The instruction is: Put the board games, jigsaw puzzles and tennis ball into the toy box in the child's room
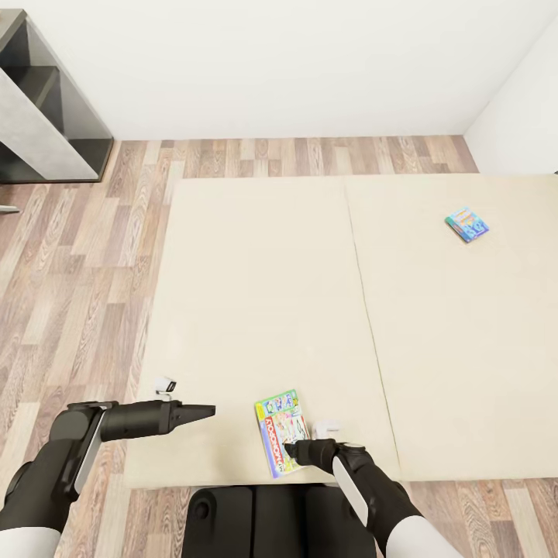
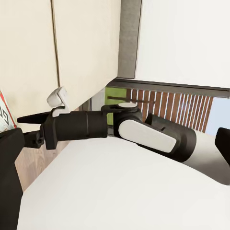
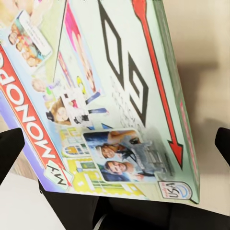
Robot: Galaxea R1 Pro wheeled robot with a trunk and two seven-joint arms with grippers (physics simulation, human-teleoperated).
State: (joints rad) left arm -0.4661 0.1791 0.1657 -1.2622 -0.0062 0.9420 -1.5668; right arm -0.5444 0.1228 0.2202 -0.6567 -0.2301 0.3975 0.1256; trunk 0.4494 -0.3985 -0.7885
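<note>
Right at my right gripper [image 1: 291,449], whose spread jaws hold nothing yet, lies the Monopoly board game [image 1: 280,431] on the bed [image 1: 256,294]'s near edge, so next I should close, while my left gripper [image 1: 208,411] looks open, empty.

Even, bright, diffuse light is rendered throughout, without glare. Soft, faint shadows are cast beside the board game [image 3: 103,103] on the bed [image 1: 256,310]. The box's print is slightly blurred at close range. Straight edges near the bed are kept undistorted.
</note>
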